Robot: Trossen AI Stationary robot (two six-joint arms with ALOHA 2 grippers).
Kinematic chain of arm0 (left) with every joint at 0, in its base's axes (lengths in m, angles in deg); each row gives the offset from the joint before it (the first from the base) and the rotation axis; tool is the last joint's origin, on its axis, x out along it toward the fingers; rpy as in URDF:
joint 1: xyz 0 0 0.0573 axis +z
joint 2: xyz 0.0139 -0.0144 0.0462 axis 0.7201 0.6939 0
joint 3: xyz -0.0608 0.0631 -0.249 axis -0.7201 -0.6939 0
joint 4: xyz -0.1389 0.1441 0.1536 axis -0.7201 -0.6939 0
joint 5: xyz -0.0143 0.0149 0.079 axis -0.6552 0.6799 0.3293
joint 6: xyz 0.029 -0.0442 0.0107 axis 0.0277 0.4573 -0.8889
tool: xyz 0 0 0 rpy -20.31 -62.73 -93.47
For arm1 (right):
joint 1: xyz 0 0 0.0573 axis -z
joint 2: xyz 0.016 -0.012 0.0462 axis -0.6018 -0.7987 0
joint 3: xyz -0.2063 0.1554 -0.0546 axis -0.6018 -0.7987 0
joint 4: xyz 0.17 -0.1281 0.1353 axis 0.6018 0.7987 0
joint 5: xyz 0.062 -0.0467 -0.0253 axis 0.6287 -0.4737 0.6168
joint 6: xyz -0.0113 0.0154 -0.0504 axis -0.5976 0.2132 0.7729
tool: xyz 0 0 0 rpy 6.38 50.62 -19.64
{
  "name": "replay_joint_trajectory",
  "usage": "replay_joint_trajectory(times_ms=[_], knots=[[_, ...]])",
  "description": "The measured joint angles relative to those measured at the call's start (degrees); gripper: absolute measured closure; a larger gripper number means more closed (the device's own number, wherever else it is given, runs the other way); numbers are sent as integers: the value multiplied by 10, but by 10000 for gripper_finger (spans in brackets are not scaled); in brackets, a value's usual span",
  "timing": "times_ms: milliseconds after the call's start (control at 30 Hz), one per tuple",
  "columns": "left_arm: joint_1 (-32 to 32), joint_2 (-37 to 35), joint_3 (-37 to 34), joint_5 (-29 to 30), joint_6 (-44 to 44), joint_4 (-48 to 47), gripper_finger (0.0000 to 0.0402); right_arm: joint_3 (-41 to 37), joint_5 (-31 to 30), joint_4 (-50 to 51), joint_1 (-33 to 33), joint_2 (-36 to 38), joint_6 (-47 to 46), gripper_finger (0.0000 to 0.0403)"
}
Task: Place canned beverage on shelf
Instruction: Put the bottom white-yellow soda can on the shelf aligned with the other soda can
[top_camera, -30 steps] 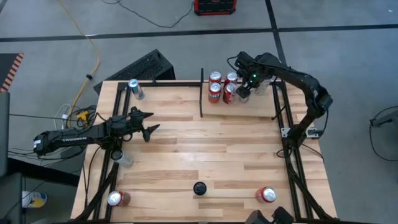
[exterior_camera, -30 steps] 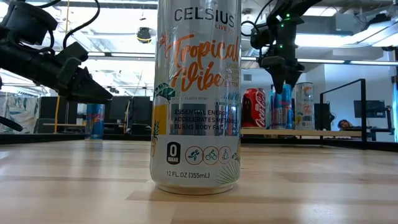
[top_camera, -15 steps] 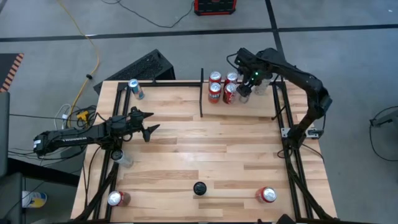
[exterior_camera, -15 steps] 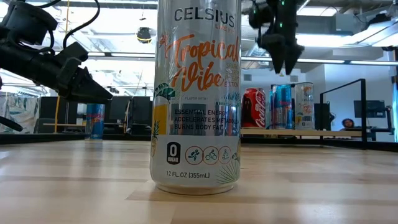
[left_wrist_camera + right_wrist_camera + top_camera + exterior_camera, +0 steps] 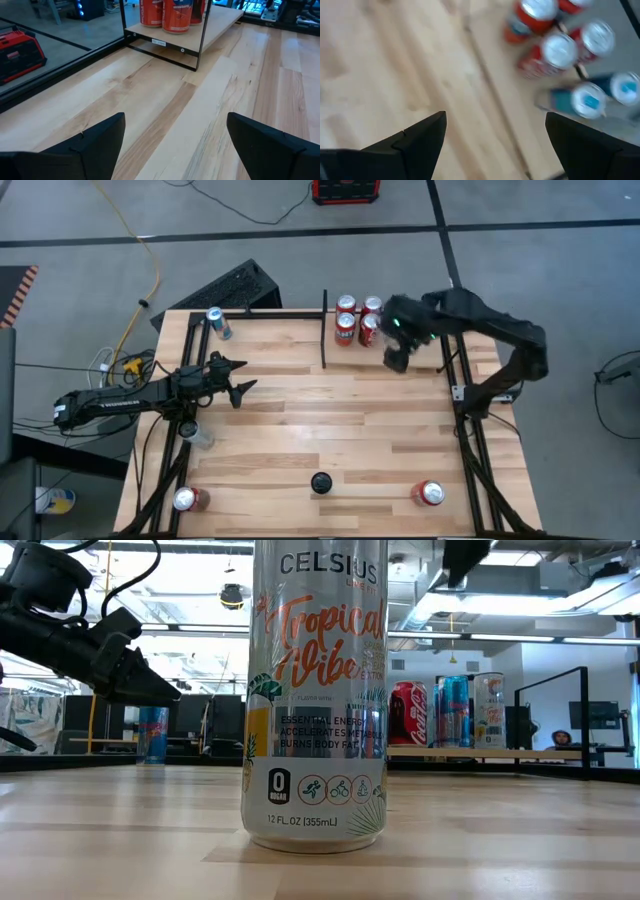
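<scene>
The shelf (image 5: 400, 370) is the wood bay at the table's far right, between a black divider bar (image 5: 324, 330) and the black frame. Several cans stand on it: red ones (image 5: 346, 328) and, in the right wrist view, blue-topped ones (image 5: 590, 101). The low view shows a red can (image 5: 408, 712), a blue can (image 5: 453, 710) and a pale can (image 5: 489, 710) upright there. My right gripper (image 5: 495, 117) hangs open high above the shelf's near part (image 5: 397, 352), holding nothing. My left gripper (image 5: 238, 383) waits open at the table's left, pointing right.
A tall Celsius can (image 5: 315, 690) stands near the front edge (image 5: 320, 482). A red can (image 5: 428, 493) stands at the near right and another can (image 5: 187, 499) at the near left. A blue can (image 5: 216, 323) stands at the far left. Bare wood fills the middle.
My right gripper has risen from among the cans on the shelf, high above them, and come a little toward the table's near edge, rolling as it went. It has stayed open. The cans stand on the shelf where they were.
</scene>
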Motion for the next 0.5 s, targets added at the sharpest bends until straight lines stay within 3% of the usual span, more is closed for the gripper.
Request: replay_joint_trajectory(times_ms=[267,500], knots=[[0,0,0,0,0,0,68,-46,-3,-135,-229,31,-44,39],[0,0,0,0,0,0,68,-134,-66,-322,-372,10,-43,39]])
